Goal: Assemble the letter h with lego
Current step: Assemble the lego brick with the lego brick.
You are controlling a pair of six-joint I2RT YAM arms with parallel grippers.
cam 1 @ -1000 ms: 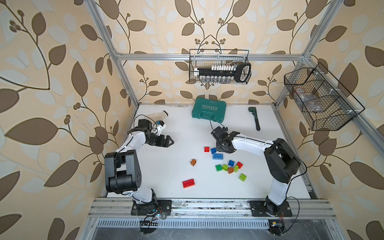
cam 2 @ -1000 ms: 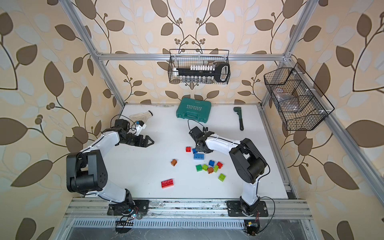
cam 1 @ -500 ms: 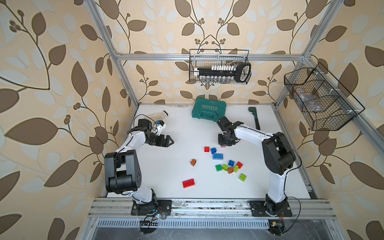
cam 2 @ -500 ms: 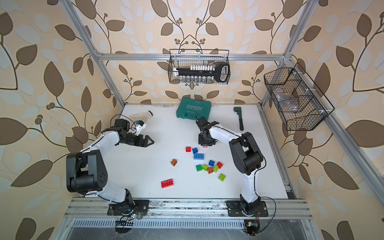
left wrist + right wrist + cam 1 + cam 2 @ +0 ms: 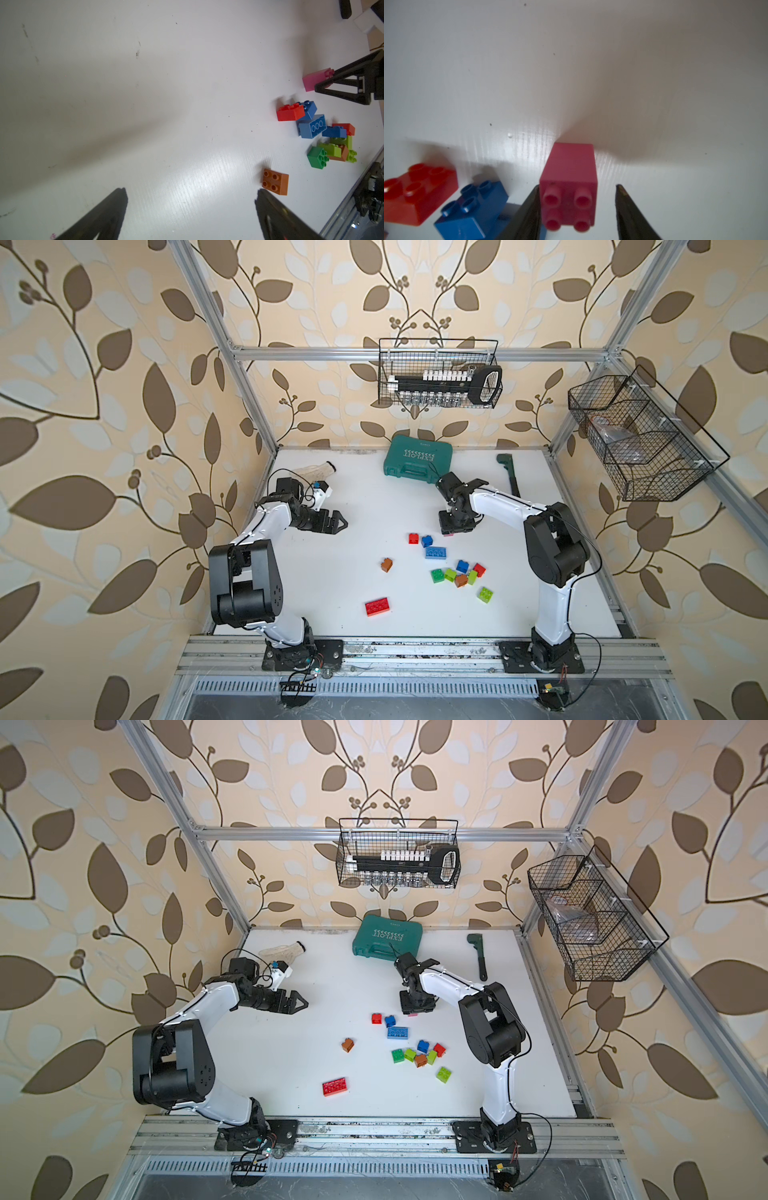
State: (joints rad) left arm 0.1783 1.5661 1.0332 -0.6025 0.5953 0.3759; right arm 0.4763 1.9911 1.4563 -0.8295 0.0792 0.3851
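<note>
Right gripper (image 5: 577, 187) is opening: jaws narrower a second ago, now parted around the pink brick (image 5: 569, 164). It stands upright on the bench (image 5: 361, 489), studs facing the wrist. One finger sits right beside it, the other stands clear. That arm stretches from its raised elbow toward mid-bench, wrist bent steeply down. Red brick (image 5: 413, 538) and blue brick (image 5: 427, 541) sit just beside; the rest of the lego (image 5: 457, 572) clusters nearer the front. Left gripper (image 5: 341, 523) hovers slanting down over the bench, jaws spread wide, arm folded at the elbow.
</note>
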